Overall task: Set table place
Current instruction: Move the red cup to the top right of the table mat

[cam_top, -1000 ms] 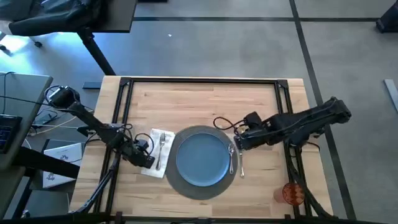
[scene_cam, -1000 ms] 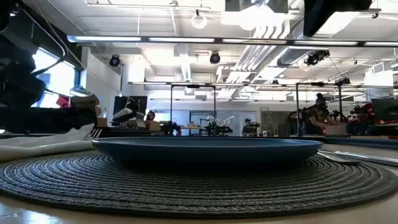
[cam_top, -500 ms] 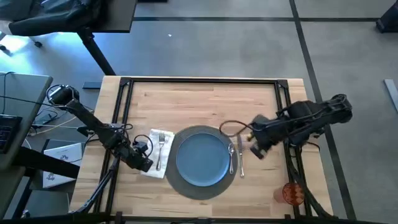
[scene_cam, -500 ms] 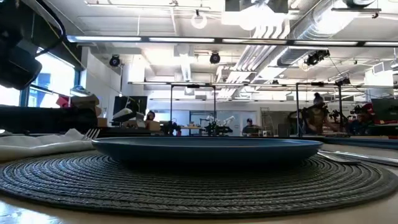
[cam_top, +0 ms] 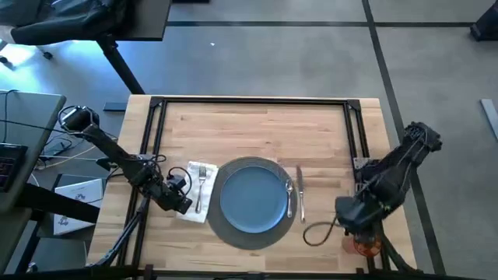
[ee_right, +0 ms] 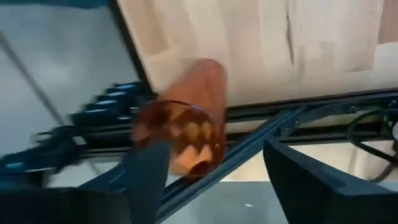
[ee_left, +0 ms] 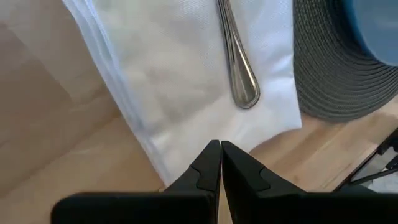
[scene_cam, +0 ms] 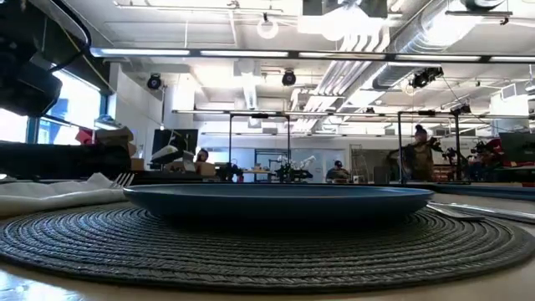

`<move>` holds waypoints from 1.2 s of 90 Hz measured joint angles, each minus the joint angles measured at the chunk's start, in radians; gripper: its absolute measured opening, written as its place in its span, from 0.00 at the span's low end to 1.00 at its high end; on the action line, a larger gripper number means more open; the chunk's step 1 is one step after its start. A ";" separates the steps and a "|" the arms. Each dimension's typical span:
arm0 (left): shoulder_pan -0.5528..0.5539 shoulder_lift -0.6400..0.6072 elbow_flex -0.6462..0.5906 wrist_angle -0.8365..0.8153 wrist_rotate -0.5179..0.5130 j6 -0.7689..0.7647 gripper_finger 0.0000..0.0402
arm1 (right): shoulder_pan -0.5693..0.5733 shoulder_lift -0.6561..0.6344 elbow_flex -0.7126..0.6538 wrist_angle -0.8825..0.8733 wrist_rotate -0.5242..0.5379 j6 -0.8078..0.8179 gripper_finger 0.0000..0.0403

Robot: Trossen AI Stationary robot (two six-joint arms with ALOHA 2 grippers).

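Observation:
A blue plate point(cam_top: 253, 196) lies on a round dark woven mat point(cam_top: 233, 233) on the pale wood table point(cam_top: 257, 128). Left of the mat a white napkin point(cam_top: 191, 208) carries a silver fork point(cam_top: 203, 187). A knife point(cam_top: 289, 196) and a spoon point(cam_top: 300, 193) lie right of the plate. My left gripper point(ee_left: 220, 148) is shut and hangs just over the napkin's point(ee_left: 186, 81) near-left edge. An orange cup point(cam_top: 367, 244) stands at the table's near right corner. My right gripper point(ee_right: 217, 155) is open above the cup point(ee_right: 186, 124), which shows beside one finger point(ee_right: 149, 171).
The black metal frame point(cam_top: 358, 140) runs along the table's edges, and the cup stands next to it. A cable loop point(cam_top: 315, 233) from my right arm lies near the mat's right side. A desk with cables stands off the table's left edge.
My right gripper has swung from beside the spoon toward the table's near right corner and now stands over the orange cup. My left gripper has risen off the napkin and drawn slightly toward the near-left; the fork's tines now show in the low view.

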 joint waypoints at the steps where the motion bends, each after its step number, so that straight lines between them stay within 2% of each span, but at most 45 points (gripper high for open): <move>1: 0.000 0.000 0.000 0.000 0.000 0.000 0.00 | 0.005 0.000 -0.012 0.011 0.001 0.005 0.63; 17: 0.000 0.000 0.000 0.000 0.016 0.000 0.00 | 0.069 0.000 -0.152 0.201 -0.013 0.041 0.62; 36: 0.000 0.000 -0.001 0.000 0.026 -0.001 0.00 | 0.101 0.002 -0.251 0.243 -0.011 0.107 0.53; 48: 0.000 0.000 -0.001 0.001 0.026 -0.001 0.00 | 0.109 0.002 -0.281 0.272 0.011 0.104 0.39; 58: 0.000 0.000 -0.001 0.001 0.029 -0.002 0.00 | 0.106 0.002 -0.291 0.289 0.016 0.111 0.19; 61: 0.000 0.000 -0.001 0.001 0.029 -0.002 0.00 | 0.098 0.002 -0.286 0.282 0.022 0.128 0.10; 66: 0.000 0.000 -0.001 0.004 0.028 -0.002 0.00 | 0.079 0.002 -0.266 0.279 0.043 0.148 0.04; 77: 0.000 0.000 -0.001 0.007 0.028 -0.002 0.00 | 0.021 0.002 -0.185 0.194 0.121 0.208 0.01; 90: 0.000 0.000 -0.001 0.008 0.028 -0.002 0.00 | -0.093 0.002 -0.018 -0.011 0.228 0.226 0.00; 98: 0.000 0.000 -0.001 0.008 0.022 -0.001 0.00 | -0.190 0.001 0.085 -0.115 0.272 0.194 0.00; 108: 0.001 0.000 -0.001 0.008 0.017 0.007 0.00 | -0.354 -0.026 0.153 -0.098 0.332 0.168 0.00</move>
